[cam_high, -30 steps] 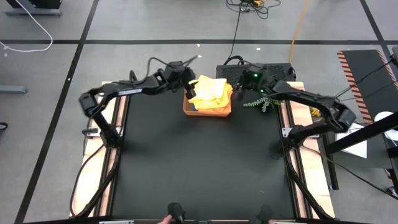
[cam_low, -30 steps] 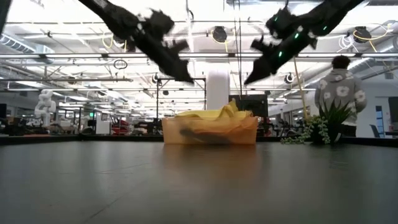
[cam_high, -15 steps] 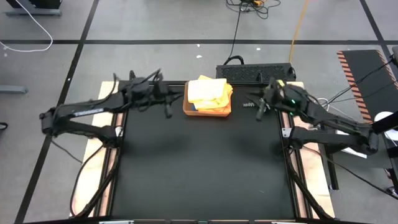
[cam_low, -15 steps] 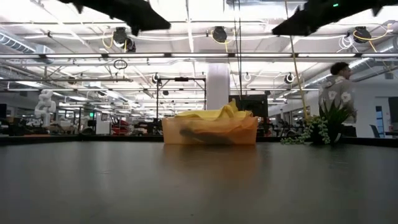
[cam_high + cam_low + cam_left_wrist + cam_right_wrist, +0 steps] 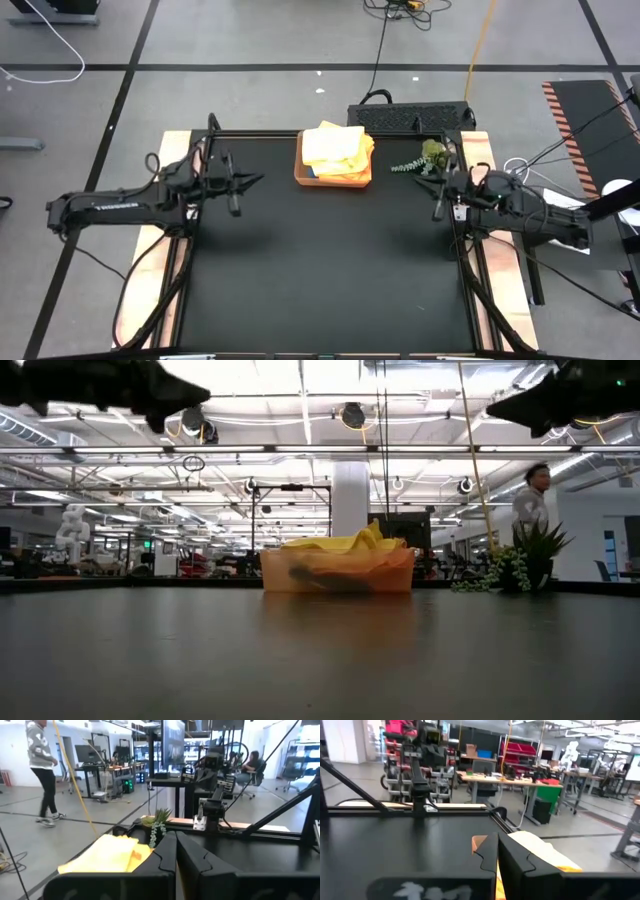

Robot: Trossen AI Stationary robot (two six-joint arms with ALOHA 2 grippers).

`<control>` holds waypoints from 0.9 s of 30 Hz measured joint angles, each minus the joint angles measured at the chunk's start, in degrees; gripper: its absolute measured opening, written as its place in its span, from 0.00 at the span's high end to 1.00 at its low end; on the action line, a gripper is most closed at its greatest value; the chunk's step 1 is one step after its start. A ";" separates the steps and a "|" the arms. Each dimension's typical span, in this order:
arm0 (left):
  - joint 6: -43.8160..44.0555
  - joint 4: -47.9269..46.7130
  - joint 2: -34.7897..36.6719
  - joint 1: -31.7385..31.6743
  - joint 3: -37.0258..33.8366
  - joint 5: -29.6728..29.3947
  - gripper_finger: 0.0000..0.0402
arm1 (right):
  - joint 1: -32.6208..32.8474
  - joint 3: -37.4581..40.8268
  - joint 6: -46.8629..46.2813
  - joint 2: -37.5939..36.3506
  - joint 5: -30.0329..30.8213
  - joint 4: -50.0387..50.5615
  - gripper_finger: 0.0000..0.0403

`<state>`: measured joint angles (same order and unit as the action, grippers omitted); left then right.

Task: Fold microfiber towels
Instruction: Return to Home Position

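Observation:
Yellow microfiber towels (image 5: 336, 146) lie piled in the orange tray (image 5: 333, 180) at the table's far middle; in the low view the towels (image 5: 345, 543) bulge above the tray's rim (image 5: 338, 572). My left gripper (image 5: 258, 181) hangs shut and level over the table's left part, left of the tray, holding nothing. My right gripper (image 5: 433, 192) hangs shut and level at the table's right edge, also holding nothing. In each wrist view the two fingers meet: left (image 5: 176, 847), right (image 5: 497, 847).
A small green plant sprig (image 5: 419, 161) lies at the far right, just beyond my right gripper. A black box (image 5: 408, 116) sits behind the table's far edge. The black mat (image 5: 320, 270) stretches toward the near edge. A person (image 5: 530, 510) walks in the room behind.
Both grippers have drawn back from the tray, the left toward the table's left edge, the right toward the right edge. Both have tipped from slanting down to level and have stayed shut. The towels have stayed in the tray.

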<state>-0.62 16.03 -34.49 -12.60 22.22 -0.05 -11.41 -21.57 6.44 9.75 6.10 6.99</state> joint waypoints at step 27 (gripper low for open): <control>2.54 12.05 11.33 0.41 -21.64 6.07 0.99 | 1.41 18.70 -6.40 -8.84 -2.25 -5.57 1.00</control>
<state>1.92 28.08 -23.16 -12.19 0.58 6.02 -10.00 -2.87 0.04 0.91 3.85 1.42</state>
